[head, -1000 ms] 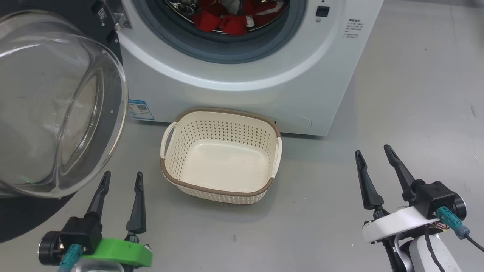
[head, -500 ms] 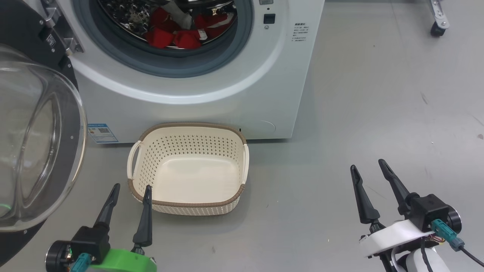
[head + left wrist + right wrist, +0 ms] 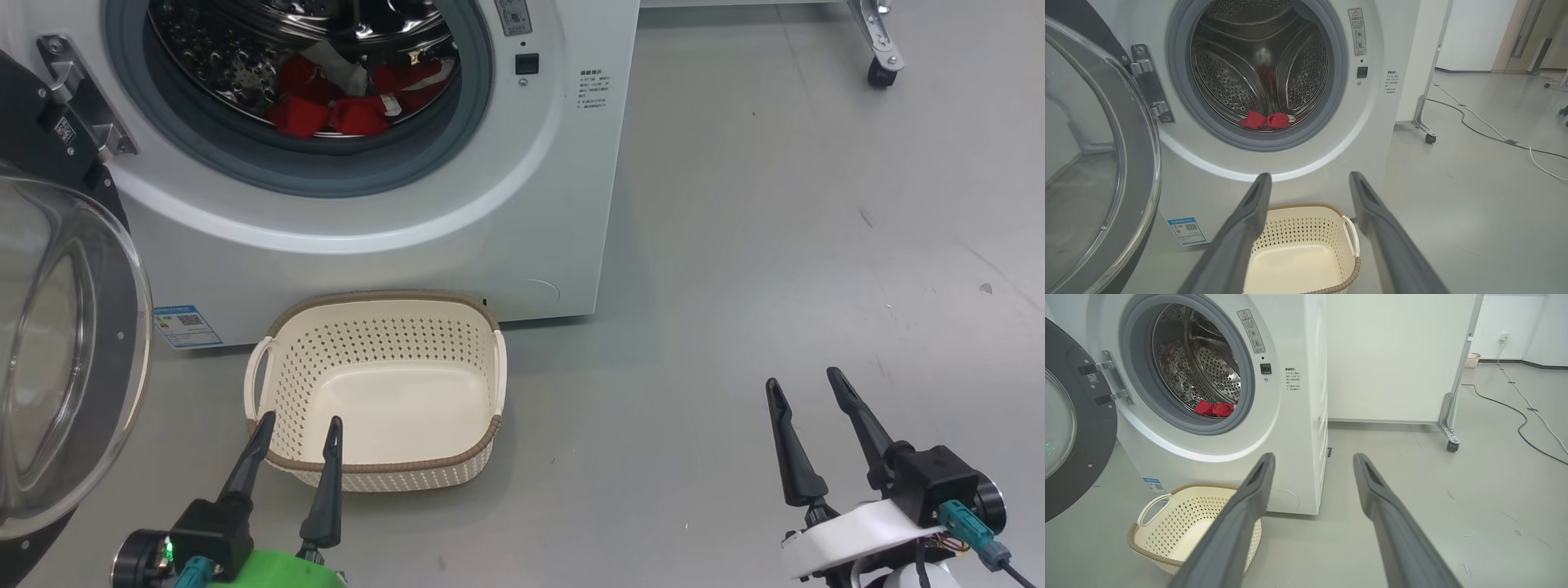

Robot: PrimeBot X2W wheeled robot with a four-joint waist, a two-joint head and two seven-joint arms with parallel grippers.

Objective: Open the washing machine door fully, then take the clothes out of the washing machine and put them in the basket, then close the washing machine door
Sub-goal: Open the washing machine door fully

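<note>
The white washing machine [image 3: 457, 204] stands open, its round glass door [image 3: 57, 359] swung out to the left on its hinge [image 3: 1149, 85]. Red and white clothes [image 3: 343, 98] lie low in the steel drum [image 3: 1261, 69], seen also as clothes [image 3: 1213, 408] in the right wrist view. The cream basket [image 3: 375, 392] sits empty on the floor right in front of the machine. My left gripper [image 3: 299, 425] hovers open over the basket's near rim. My right gripper [image 3: 804, 384] is open above bare floor, well right of the basket [image 3: 1180, 526].
Grey floor [image 3: 775, 204] stretches to the right of the machine. A white panel on a castor [image 3: 1450, 446] stands behind the machine's right side, and cables [image 3: 1494, 136] run across the floor beyond it. The door's black rim [image 3: 1081, 457] juts out at the left.
The whole head view has shifted, so the camera moved: machine, door and basket now sit further left and lower. Both grippers stay open and empty.
</note>
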